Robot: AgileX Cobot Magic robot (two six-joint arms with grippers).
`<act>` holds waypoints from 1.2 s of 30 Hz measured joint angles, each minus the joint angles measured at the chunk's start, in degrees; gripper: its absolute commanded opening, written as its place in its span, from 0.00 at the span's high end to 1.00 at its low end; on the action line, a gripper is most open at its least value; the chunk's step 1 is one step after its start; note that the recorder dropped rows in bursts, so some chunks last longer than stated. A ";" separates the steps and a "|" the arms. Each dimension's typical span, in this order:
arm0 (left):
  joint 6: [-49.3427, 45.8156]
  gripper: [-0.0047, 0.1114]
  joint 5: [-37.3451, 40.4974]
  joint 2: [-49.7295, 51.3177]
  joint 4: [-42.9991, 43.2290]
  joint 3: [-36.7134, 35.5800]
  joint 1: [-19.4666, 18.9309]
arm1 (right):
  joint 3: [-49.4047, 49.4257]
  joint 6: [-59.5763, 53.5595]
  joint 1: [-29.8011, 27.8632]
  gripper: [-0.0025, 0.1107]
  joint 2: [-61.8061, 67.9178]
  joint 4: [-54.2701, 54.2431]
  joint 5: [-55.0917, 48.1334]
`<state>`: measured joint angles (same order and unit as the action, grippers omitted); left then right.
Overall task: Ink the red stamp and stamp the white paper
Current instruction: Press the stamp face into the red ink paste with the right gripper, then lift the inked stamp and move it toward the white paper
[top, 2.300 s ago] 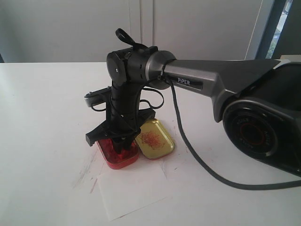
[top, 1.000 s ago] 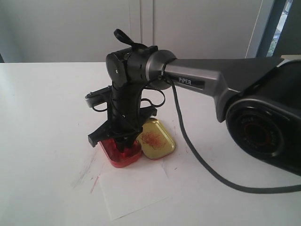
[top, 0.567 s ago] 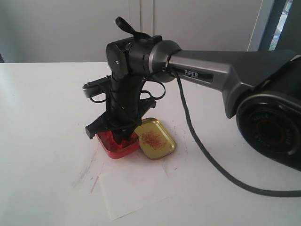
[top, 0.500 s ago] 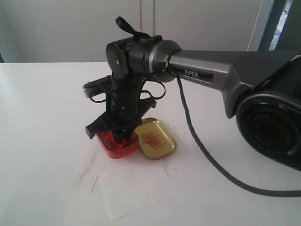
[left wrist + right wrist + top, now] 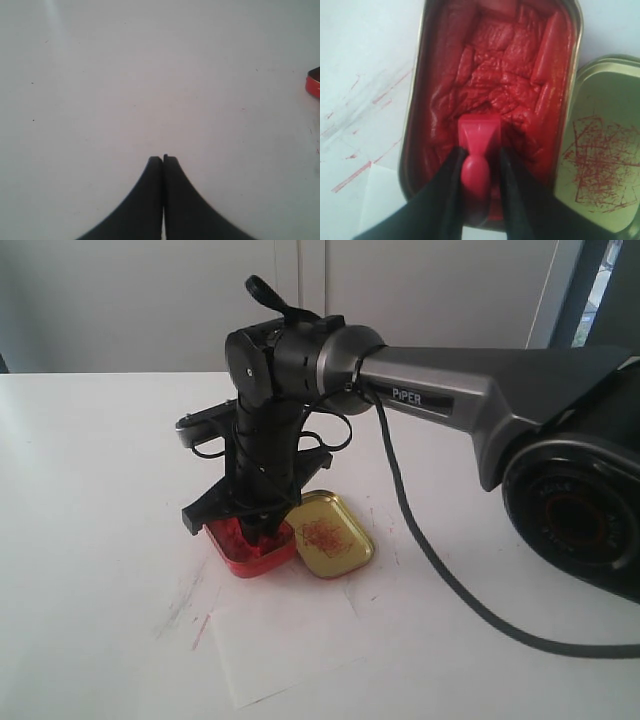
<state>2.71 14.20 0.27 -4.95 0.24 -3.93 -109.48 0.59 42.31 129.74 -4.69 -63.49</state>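
Exterior view: the white table carries faint red smears, and the right arm reaches in from the right and points straight down. Compared with 2.3 s ago, its forearm sits higher and farther right. Nothing has shifted over the last half second. The white paper lies flat near the front edge, just in front of the two tin halves. The red ink tin now shows its near rim farther from the sheet than it was a second ago. Its gold lid lies open-side up against the tin's right side, scribbled with red marks.

From the right wrist camera, the right gripper clamps the narrow handle of the red stamp. The stamp's square base presses into the wrinkled red ink pad inside the tin, beside the lid.

From the left wrist camera, the left gripper is empty, its fingers pressed together over bare tabletop, and the tin's edge shows at the frame border.
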 measured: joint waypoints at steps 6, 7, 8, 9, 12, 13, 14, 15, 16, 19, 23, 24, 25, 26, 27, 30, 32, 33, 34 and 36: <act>0.00 0.96 0.00 0.00 0.00 0.00 0.00 | 0.00 0.00 0.00 0.98 -0.13 0.00 0.10; 0.00 0.96 0.00 0.00 0.00 0.00 0.00 | 0.00 0.00 0.00 0.98 -0.13 0.00 0.10; 0.00 0.96 0.00 0.00 0.00 0.00 0.00 | 0.00 0.00 0.00 0.98 -0.13 0.00 0.10; 0.00 0.96 0.00 0.00 0.00 0.00 0.00 | 0.00 0.00 0.00 0.98 -0.13 0.00 0.21; 0.00 0.96 0.00 0.00 0.00 0.00 0.00 | 0.00 0.00 0.00 0.98 -0.13 0.00 0.21; 0.00 0.96 0.00 0.00 0.00 0.00 0.00 | 0.00 0.00 0.00 0.98 -0.13 0.00 0.21; 0.00 0.96 0.00 0.00 0.00 0.00 0.00 | 0.00 0.00 0.00 0.98 -0.13 0.00 0.21; 0.00 0.96 0.00 0.00 0.00 0.00 0.00 | 0.00 0.00 0.00 0.98 -0.13 0.00 0.21; 0.00 0.96 0.00 0.00 0.00 0.00 0.00 | 0.00 0.00 0.00 0.98 -0.13 0.00 0.21; 0.00 0.96 0.00 0.00 0.00 0.00 0.00 | 0.00 0.00 0.00 0.98 -0.13 0.00 0.21; 0.00 0.96 0.00 0.00 0.00 0.00 0.00 | 0.00 0.00 0.00 0.98 -0.13 0.00 -1.16; 0.00 0.96 0.00 0.00 0.00 0.00 0.00 | 0.00 0.00 0.00 0.98 -0.13 0.00 -1.54; 0.00 0.96 0.00 0.00 0.00 0.00 0.00 | 0.00 0.00 0.00 0.98 -0.13 0.00 -1.95; 0.00 0.96 0.00 0.00 0.00 0.00 0.00 | 0.00 0.00 0.00 0.98 -0.26 0.00 -2.18; 0.00 0.96 0.00 0.00 0.00 0.00 0.00 | 0.00 0.00 0.00 0.98 -0.38 0.00 -2.34; 0.00 0.96 0.00 0.00 0.00 0.00 0.00 | 0.00 0.00 0.00 0.98 -1.37 0.00 -3.41; 0.00 0.96 0.00 0.00 0.00 0.00 0.00 | 0.00 0.00 0.00 0.98 -2.08 0.00 -3.77; 0.00 0.96 0.00 0.00 0.00 0.00 0.00 | 0.00 0.00 0.00 0.98 -2.57 0.00 -4.04; 0.00 0.96 0.00 0.00 0.00 0.00 0.00 | 0.00 0.00 0.14 0.98 -2.99 0.00 -4.35; 0.00 0.96 0.00 0.00 0.00 0.00 0.00 | 0.00 0.00 0.59 0.98 -3.67 0.24 -4.83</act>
<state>2.71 14.20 0.27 -4.95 0.24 -3.93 -109.48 0.59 42.91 126.07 -4.45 -68.32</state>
